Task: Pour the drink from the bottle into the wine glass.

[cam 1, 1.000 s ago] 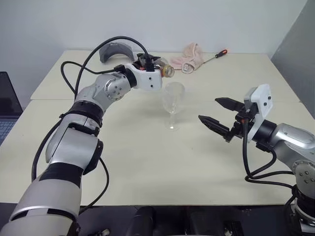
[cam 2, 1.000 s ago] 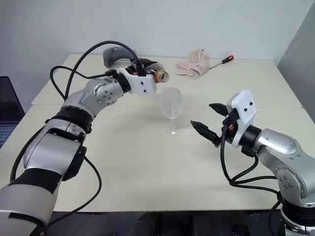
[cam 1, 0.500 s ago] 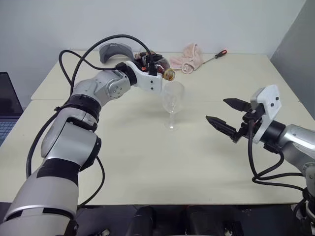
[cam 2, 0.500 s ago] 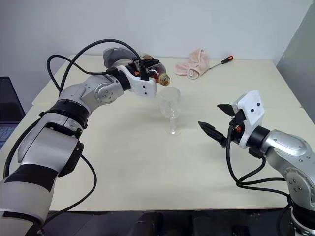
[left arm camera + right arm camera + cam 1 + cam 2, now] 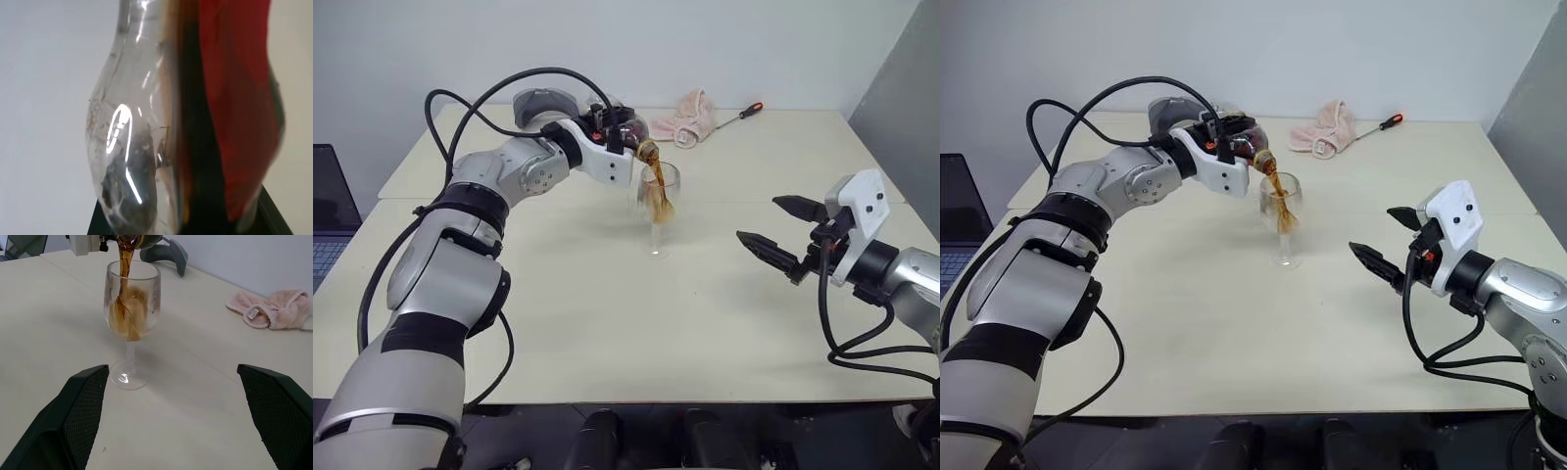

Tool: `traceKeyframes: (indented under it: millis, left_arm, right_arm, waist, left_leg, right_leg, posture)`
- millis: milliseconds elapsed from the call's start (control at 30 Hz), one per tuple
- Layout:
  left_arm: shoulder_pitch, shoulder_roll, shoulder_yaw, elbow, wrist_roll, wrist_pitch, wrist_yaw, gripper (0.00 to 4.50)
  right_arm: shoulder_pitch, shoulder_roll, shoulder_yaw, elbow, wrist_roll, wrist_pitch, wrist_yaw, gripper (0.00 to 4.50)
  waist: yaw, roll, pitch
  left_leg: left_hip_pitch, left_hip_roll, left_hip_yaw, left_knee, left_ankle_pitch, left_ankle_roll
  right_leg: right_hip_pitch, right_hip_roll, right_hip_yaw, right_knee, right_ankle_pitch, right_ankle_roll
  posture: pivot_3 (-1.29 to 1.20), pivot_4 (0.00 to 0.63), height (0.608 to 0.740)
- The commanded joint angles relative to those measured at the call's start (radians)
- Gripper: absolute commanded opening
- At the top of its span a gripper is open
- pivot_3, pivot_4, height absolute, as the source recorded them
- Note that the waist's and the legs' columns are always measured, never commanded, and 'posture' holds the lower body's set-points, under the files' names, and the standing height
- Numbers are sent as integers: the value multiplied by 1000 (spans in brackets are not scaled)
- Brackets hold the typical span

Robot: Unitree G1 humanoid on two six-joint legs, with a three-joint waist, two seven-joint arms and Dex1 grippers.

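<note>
Pouring was under way: my left gripper [image 5: 1234, 147] clamped the tipped bottle [image 5: 1249, 146] over the glass [image 5: 1281, 217] mid-table, drink [image 5: 126, 308] streaming in, right gripper [image 5: 1393, 247] agape nearby; next I judged I must right the bottle before overflow.

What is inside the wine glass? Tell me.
Dark brown drink swirls in the wine glass bowl, fed by a stream from the bottle. Foam hides the exact level.

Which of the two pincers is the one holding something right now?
The left pincer: it is clamped on the small clear plastic bottle, tipping dark brown drink into the clear stemmed wine glass. The right pincer hangs open, apart.
</note>
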Motion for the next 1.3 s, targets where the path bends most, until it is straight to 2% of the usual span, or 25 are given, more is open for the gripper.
traceKeyframes:
  millis: [33,1300]
  left_arm:
    - [-49,16,8,-7,-6,2,21,1085]
    - [-66,26,-25,16,41,51,51,1084]
  right_arm:
    - [0,-17,-21,-10,-1,-26,8,4500]
    - [-15,-10,24,20,4,-37,6,4500]
  waist:
    - [0,0,0]
    - [0,0,0]
  left_leg:
    - [0,0,0,0,0,0]
    - [0,0,0,0,0,0]
  right_leg:
    - [0,0,0,0,0,0]
    - [0,0,0,0,0,0]
  posture:
    - [0,150,740]
    - [0,150,740]
